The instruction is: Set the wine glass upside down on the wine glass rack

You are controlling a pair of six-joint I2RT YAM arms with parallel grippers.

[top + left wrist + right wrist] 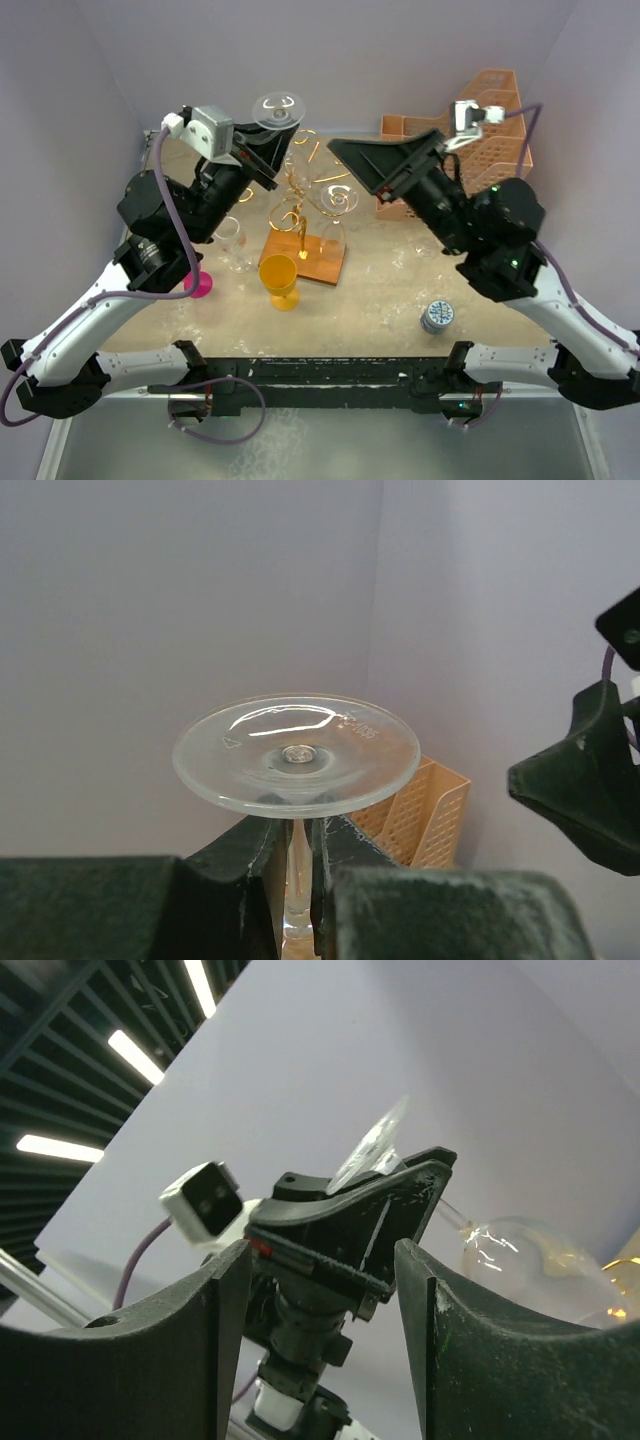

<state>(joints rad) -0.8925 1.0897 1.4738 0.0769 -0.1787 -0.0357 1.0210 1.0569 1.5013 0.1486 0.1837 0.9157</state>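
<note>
A clear wine glass is held upside down, its round foot (pixel 278 108) uppermost, above the gold wire rack (pixel 312 196) on its brown wooden base (pixel 310 258). My left gripper (pixel 262 152) is shut on its stem. In the left wrist view the foot (pixel 296 752) sits just above the fingers, with the stem (pixel 297 865) clamped in the left gripper (pixel 297 880). My right gripper (pixel 352 165) is open and empty, right of the rack and facing the left one. In the right wrist view, the right gripper (pixel 322 1260) frames the left gripper (pixel 350 1222) and the glass bowl (pixel 520 1250).
A yellow goblet (pixel 279 280) stands in front of the rack base. A clear glass (pixel 232 242) and a pink object (pixel 199 285) are on the left. A small round tin (pixel 437 316) lies at the front right. A peach lattice tray stack (pixel 485 125) stands at the back right.
</note>
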